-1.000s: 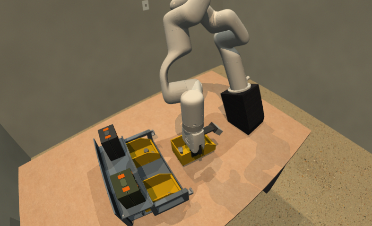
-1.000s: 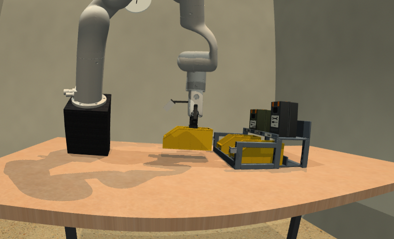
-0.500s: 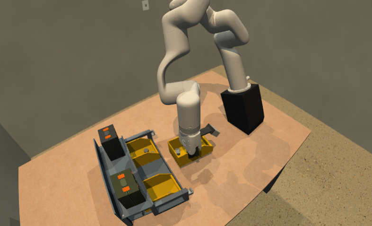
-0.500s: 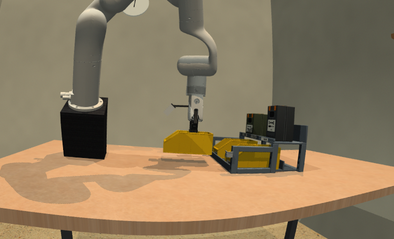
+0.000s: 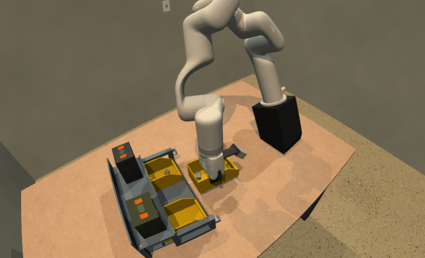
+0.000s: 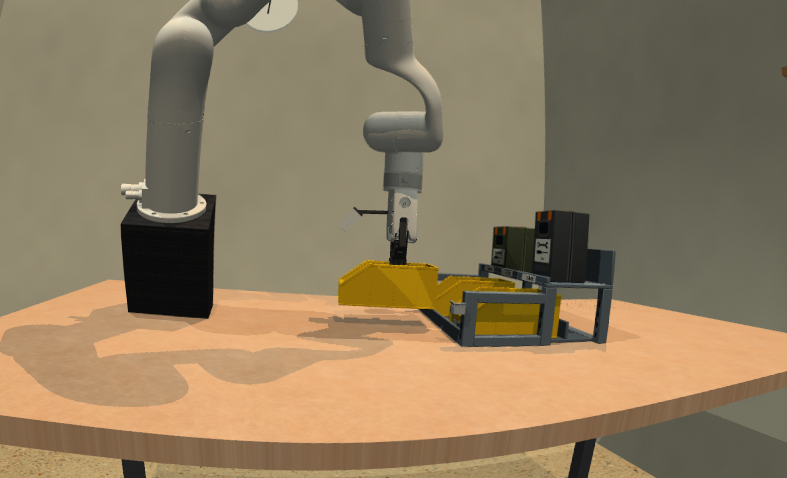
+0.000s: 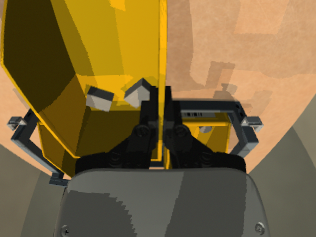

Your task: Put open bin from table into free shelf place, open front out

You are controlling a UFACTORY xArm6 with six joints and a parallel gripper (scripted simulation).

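A yellow open bin point(image 5: 208, 178) hangs a little above the table beside the grey shelf point(image 5: 162, 198). My gripper point(image 5: 216, 180) points straight down and is shut on the bin's thin side wall. The wrist view shows that wall point(image 7: 161, 60) between the fingers. Two grey parts point(image 7: 120, 96) lie inside the bin. In the side view the bin point(image 6: 387, 285) is level, with its shadow below it and the gripper point(image 6: 398, 258) at its top rim. Two other yellow bins point(image 5: 164, 172) point(image 5: 183, 212) stand on the shelf with a free gap point(image 5: 175, 192) between them.
Two dark boxes point(image 5: 127, 161) point(image 5: 144, 214) stand on the shelf's upper board, behind the bins. The arm's black base block point(image 5: 277, 123) is at the far right of the table. The shelf's front lip point(image 5: 192, 191) faces the held bin.
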